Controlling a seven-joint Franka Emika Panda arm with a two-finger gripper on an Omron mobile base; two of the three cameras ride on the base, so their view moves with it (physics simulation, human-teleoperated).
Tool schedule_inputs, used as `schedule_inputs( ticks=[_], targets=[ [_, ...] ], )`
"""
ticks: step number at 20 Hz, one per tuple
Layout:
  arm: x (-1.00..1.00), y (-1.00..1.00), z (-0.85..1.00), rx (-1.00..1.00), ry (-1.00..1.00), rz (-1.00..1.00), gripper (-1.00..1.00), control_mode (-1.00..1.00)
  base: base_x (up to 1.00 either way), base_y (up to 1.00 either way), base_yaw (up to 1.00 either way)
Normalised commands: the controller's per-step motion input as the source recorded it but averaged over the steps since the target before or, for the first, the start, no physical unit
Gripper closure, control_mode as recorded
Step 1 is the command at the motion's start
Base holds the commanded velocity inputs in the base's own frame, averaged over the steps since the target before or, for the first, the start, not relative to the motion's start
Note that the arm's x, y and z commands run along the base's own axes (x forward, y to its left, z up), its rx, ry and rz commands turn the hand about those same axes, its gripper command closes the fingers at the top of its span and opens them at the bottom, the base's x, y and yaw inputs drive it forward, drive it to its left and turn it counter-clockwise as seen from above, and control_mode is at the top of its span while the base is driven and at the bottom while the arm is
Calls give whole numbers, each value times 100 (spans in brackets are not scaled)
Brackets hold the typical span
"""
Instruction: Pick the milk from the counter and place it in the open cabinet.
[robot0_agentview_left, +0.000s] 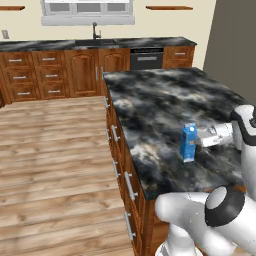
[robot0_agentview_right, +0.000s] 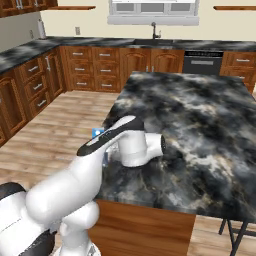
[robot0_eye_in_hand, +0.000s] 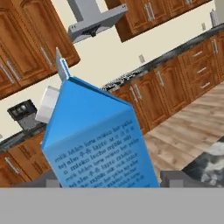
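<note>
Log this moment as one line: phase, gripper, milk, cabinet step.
phase: closing in on milk | gripper: jaws either side of carton, grip not confirmed | milk: upright on counter near edge | cabinet step: not yet done

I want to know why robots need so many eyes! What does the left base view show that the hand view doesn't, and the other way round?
Left base view: the milk standing upright near the counter edge, the end effector right beside it, and a sink faucet far behind. Hand view: tiny writing on the carton, a grey range hood, and dark fingertips on either side of the carton. Both: the blue milk and brown wooden cabinets.
</note>
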Motion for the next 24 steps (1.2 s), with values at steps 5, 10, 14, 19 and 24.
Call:
schedule_inputs(
  ticks=[5, 10, 14, 19, 24],
  targets=[
    [-65, 55, 76, -20, -2, -23, 100, -100, 0, 0, 0],
    [-69, 2, 56, 0, -15, -22, 100, -100, 0, 0, 0],
    [-71, -10, 78, 8, -30, -25, 100, -100, 0, 0, 0],
    [-20, -10, 81, 1, -5, -25, 100, -100, 0, 0, 0],
    [-11, -16, 22, 0, 6, -22, 100, -100, 0, 0, 0]
  ],
)
